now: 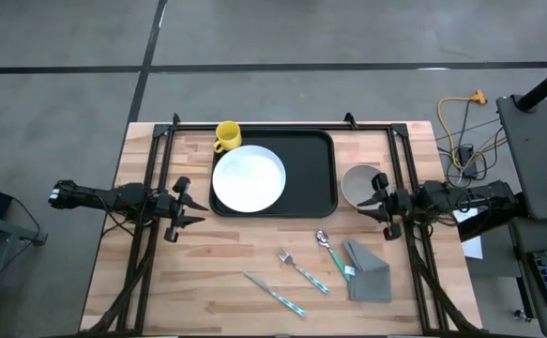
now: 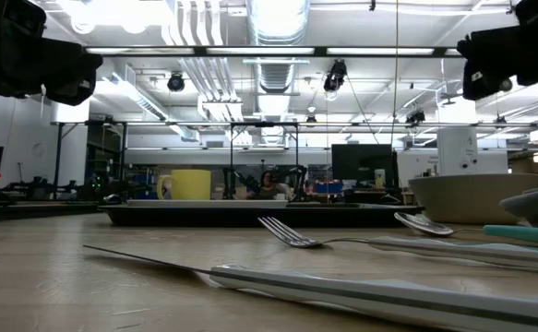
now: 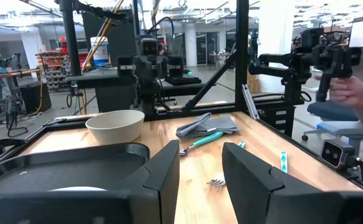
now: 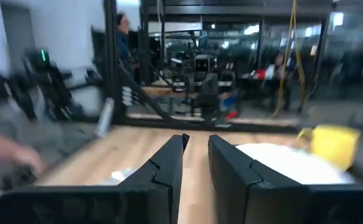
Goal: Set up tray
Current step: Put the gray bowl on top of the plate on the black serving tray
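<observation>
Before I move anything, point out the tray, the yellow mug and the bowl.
tray (image 1: 318, 178), high view, bare black floor right of the white plate.
yellow mug (image 1: 228, 134), high view, middle of the mug at its open top.
bowl (image 1: 357, 184), high view, inside of the bowl.

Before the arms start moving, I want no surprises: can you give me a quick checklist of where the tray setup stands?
1. Tray flat on the table: ok.
2. Plate and yellow mug on the tray: ok.
3. Bowl on the tray: not ok, it sits beside it.
4. Fork, spoon, knife and napkin loaded: not ok, all on the table.
5. Left gripper empty, open: ok.
6. Right gripper empty, jaws slightly apart: ok.
</observation>
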Robot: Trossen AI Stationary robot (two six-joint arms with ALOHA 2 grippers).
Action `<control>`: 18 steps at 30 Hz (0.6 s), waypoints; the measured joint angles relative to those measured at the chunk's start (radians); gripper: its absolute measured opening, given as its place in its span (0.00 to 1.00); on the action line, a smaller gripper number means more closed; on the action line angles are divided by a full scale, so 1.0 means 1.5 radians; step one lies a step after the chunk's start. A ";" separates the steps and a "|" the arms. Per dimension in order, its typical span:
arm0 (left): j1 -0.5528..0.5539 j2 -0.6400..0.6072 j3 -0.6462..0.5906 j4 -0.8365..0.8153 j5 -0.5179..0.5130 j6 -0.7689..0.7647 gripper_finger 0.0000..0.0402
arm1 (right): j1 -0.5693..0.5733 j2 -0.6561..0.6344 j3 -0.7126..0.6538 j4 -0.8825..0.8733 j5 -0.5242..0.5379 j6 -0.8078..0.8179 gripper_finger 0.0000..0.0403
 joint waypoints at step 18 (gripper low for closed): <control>0.000 0.000 0.000 0.000 0.000 0.000 0.25 | 0.000 0.001 0.000 0.115 -0.001 -0.158 0.17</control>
